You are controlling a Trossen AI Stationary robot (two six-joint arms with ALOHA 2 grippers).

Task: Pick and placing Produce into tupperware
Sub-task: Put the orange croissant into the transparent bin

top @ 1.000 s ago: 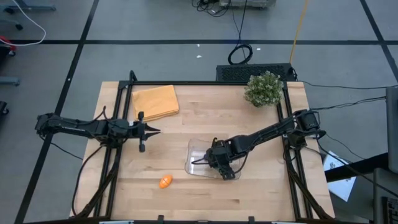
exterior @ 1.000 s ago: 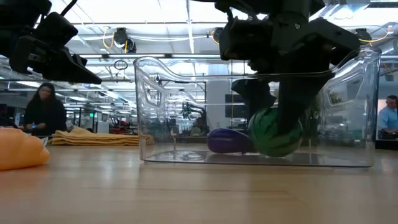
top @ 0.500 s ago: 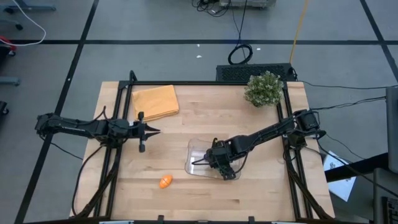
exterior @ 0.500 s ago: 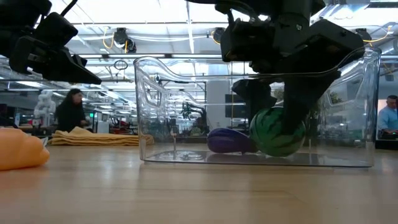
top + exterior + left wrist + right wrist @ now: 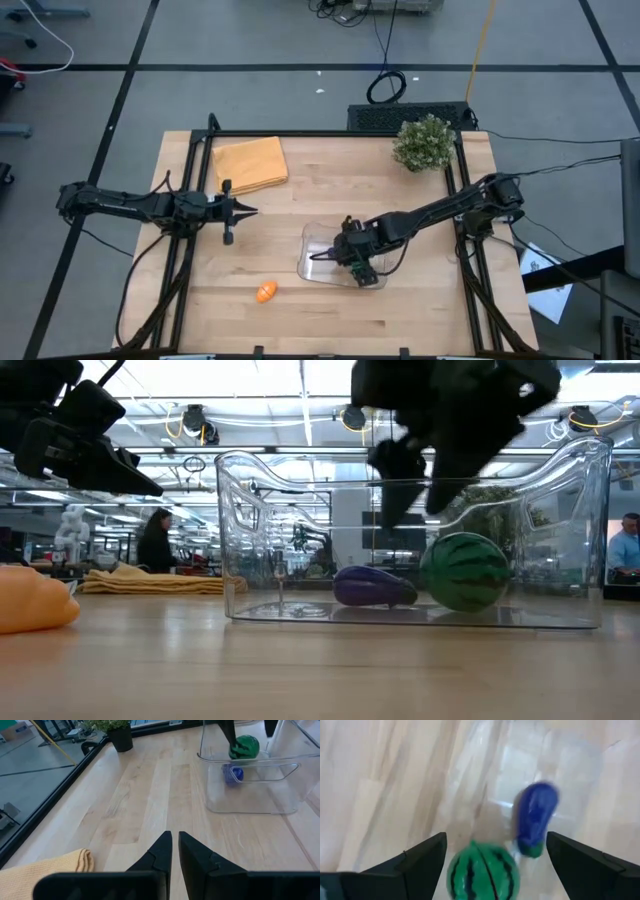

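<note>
Table: light wood table (image 5: 300,320) with a grey floor all around it.
Tupperware: clear tupperware (image 5: 312,262) sits near the middle of the table, a bit to the right.
Green round toy: green striped toy (image 5: 465,572) lies on the bottom of the tupperware, with nothing holding it.
Purple toy: purple toy (image 5: 375,587) lies in the tupperware too, just beside the green one.
Orange toy: orange toy (image 5: 265,292) is out on the table, to the left of the tupperware and apart from it.
Right gripper: right gripper (image 5: 425,480) hangs above the green toy with its fingers spread wide and nothing in them.
Left gripper: left gripper (image 5: 175,847) waits over the left side of the table, well away from the tupperware, with its fingers nearly together and holding nothing.
Cloth: folded yellow cloth (image 5: 250,163) lies at the back left.
Plant: bushy green plant (image 5: 423,142) stands at the back right corner.
Room: a person (image 5: 158,542) is far behind the table.
</note>
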